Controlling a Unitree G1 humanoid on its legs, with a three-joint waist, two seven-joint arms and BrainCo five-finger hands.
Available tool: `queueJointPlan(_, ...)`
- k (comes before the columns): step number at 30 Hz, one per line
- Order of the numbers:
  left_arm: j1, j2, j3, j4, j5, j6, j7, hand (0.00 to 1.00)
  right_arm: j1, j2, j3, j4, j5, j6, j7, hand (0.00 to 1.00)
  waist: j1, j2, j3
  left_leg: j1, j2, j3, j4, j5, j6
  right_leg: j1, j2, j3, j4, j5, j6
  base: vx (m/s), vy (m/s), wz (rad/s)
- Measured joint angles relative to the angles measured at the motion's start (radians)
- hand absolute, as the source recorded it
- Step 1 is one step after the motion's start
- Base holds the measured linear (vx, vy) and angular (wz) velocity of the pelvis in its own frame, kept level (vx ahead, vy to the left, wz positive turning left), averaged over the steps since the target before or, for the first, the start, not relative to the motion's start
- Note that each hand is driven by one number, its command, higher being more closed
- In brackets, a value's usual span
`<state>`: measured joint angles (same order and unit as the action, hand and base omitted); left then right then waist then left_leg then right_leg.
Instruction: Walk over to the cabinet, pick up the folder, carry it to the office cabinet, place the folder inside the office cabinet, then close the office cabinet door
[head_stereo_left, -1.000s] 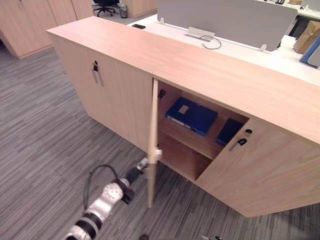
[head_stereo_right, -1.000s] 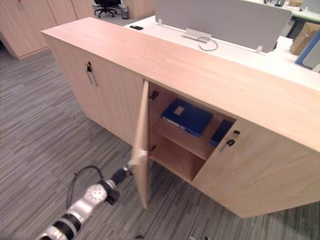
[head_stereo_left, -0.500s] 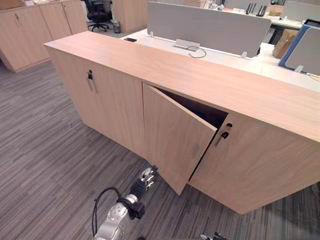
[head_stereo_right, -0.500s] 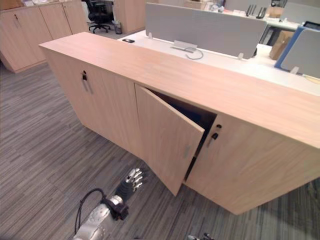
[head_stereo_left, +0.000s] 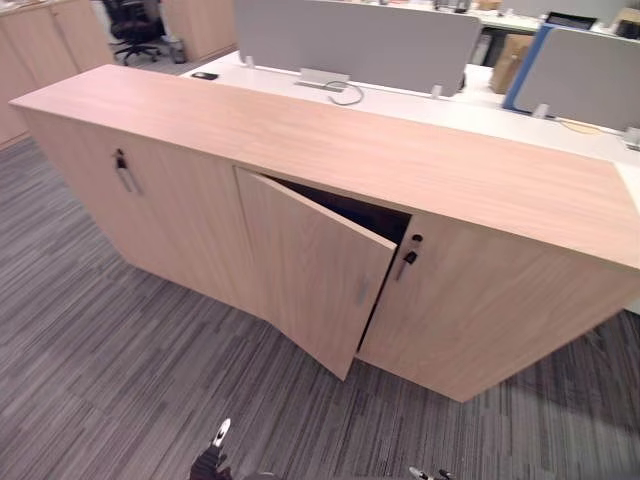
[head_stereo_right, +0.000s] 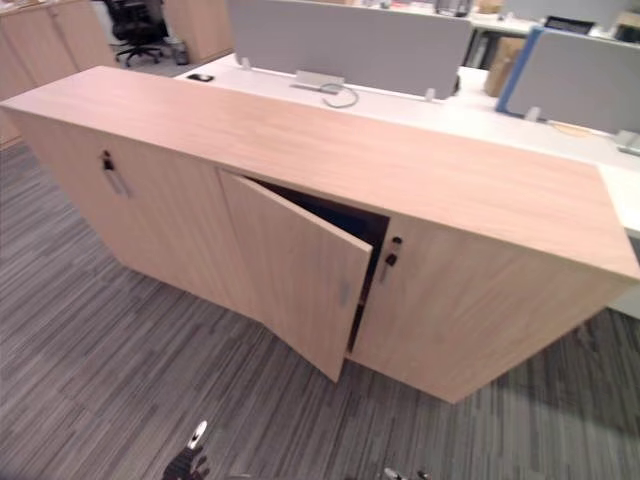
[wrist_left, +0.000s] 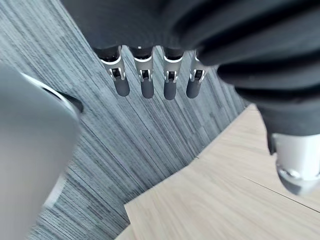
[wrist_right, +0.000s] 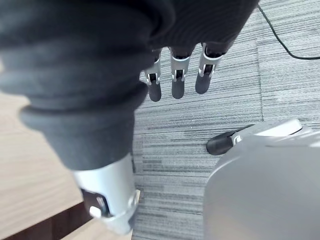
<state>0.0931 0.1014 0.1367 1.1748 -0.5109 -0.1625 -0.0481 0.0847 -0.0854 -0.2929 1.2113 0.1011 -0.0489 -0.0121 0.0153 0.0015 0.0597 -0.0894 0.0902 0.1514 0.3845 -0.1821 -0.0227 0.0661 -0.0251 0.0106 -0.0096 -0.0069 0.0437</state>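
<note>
Silver, dark-tipped fingers (wrist_left: 146, 82) of the left hand (head_stereo_left: 214, 452) hang straight and side by side over grey striped carpet (head_stereo_left: 110, 340), holding nothing. The hand sits at the bottom edge of the head views, well apart from the door (head_stereo_left: 310, 270). One second ago it was at the door's free edge with the leaf swung wide. Half a second ago it was just off the lower corner of the half-closed leaf. It has since dropped away.

Right hand (wrist_right: 178, 75): fingers likewise straight and relaxed, empty, over carpet.

The door stands ajar, hinged on its left, with a dark wedge of gap at the handle side. The gap is much the same as half a second ago.

The folder lay flat on the upper shelf a second ago, blue. It is now hidden behind the door, inside the office cabinet (head_stereo_left: 330, 150).

The neighbouring right door (head_stereo_left: 490, 300) is closed, its handle (head_stereo_left: 407, 260) just beside the gap. The far-left door handle (head_stereo_left: 122, 172) is unchanged.

Behind the cabinet is a white worktop (head_stereo_left: 480, 108) with a grey partition screen (head_stereo_left: 350, 40) and a looped cable (head_stereo_left: 345, 95).

The whole view has shifted since the earlier pictures, which is camera movement.
</note>
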Motion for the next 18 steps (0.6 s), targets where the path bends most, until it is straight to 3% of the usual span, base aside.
queueJointPlan(4,0.001,-0.024,0.078,0.004,0.0,0.004,-0.006,0.0,-0.022,-0.014,0.0,0.028,-0.005,-0.002,0.002,0.0,0.038,0.007,-0.001,0.011,-0.043,-0.225,-0.059,-0.005,-0.009,-0.053,0.009,0.085,0.009,0.003,-0.006,-0.01,0.008,-0.51)
queueJointPlan(11,0.007,-0.013,0.056,0.008,0.036,0.016,-0.024,0.0,-0.04,-0.013,-0.037,0.04,-0.004,-0.001,0.009,0.0,0.029,0.011,-0.017,0.081,-0.092,-0.177,-0.209,0.037,0.011,-0.078,-0.027,0.16,-0.003,0.015,0.009,0.05,0.056,-0.35)
queueJointPlan(16,-0.04,0.002,-0.106,-0.038,0.286,-0.005,0.02,0.0,-0.035,-0.01,-0.037,0.038,-0.004,-0.001,0.009,0.0,0.026,0.019,-0.029,0.133,-0.101,-0.223,-0.243,0.054,0.021,-0.029,-0.034,0.147,-0.019,0.015,0.01,0.15,0.039,0.06)
queueJointPlan(18,-0.06,-0.008,-0.156,-0.049,0.306,-0.005,0.018,0.0,-0.035,-0.007,-0.037,0.037,-0.005,-0.001,0.009,0.0,0.024,0.02,-0.031,0.147,-0.101,-0.234,-0.243,0.053,0.022,-0.014,-0.033,0.14,-0.019,0.015,0.01,0.06,0.028,0.02)
